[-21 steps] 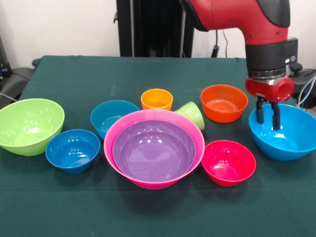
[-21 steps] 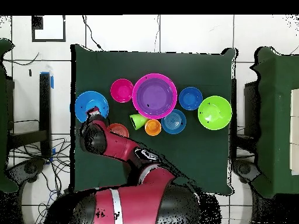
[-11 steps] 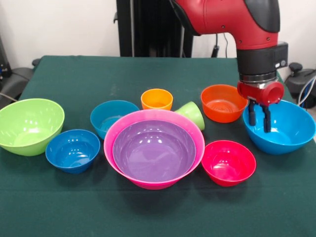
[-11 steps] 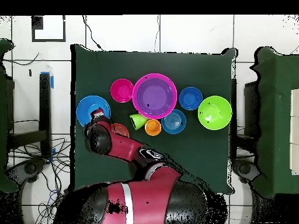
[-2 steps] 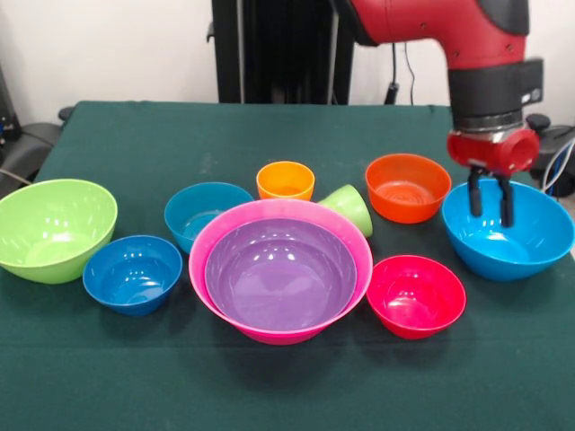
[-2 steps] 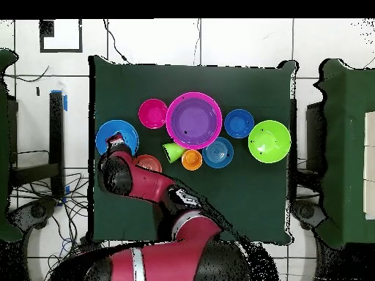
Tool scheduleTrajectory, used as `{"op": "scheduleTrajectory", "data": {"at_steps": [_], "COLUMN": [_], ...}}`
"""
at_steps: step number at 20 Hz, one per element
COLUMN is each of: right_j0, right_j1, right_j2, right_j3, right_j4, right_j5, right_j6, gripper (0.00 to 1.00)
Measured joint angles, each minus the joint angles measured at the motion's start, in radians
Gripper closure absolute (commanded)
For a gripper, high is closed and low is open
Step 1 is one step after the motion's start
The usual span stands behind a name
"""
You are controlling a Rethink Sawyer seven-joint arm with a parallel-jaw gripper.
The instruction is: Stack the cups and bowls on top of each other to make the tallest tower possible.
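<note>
**Gripper over sky-blue bowl, nothing stacked beyond purple-in-pink**

My gripper [image 5: 490, 201] hangs inside the mouth of the sky-blue bowl [image 5: 508, 238] at the front view's right. Fingers spread apart, pointing down, tips below the rim line, nothing between them. Can't tell if the tips touch the bowl's inside. In the overhead view my arm [image 6: 139, 179] covers part of that bowl [image 6: 111, 134].

The tower [image 5: 280, 280]: big pink bowl [image 5: 213, 235] with the purple bowl [image 5: 280, 274] nested in it, table centre. Nothing else in it.

Loose pieces on the green table [image 5: 135, 135]:
- orange cup [image 5: 285, 180] upright, just behind the pink bowl
- lime green cup [image 5: 349, 208] tipped on its side, beside the orange cup, against the pink rim
- orange bowl [image 5: 407, 187] behind, near the sky-blue one
- red-pink bowl [image 5: 416, 295] just beside the pink bowl, on its right
- teal bowl [image 5: 203, 213] left of the orange cup
- dark blue bowl [image 5: 132, 274] in front of teal
- large lime green bowl [image 5: 54, 228] far left, well apart from my gripper
</note>
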Motion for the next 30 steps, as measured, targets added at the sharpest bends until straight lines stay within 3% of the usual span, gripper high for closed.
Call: {"op": "scheduleTrajectory", "data": {"at_steps": [8, 17, 22, 30], "right_j0": [0.040, 0.032, 0.060, 0.163], "right_j1": [-0.100, -0.111, -0.111, -0.111], "right_j2": [-0.033, -0.060, -0.104, -0.194], "right_j3": [0.001, 0.005, 0.016, 0.060], "right_j4": [0.031, 0.047, 0.099, 0.235], "right_j5": [0.113, 0.124, 0.148, 0.193], "right_j6": [0.000, 0.000, 0.000, 0.015], "gripper": [0.00, 0.00, 0.00, 0.00]}}
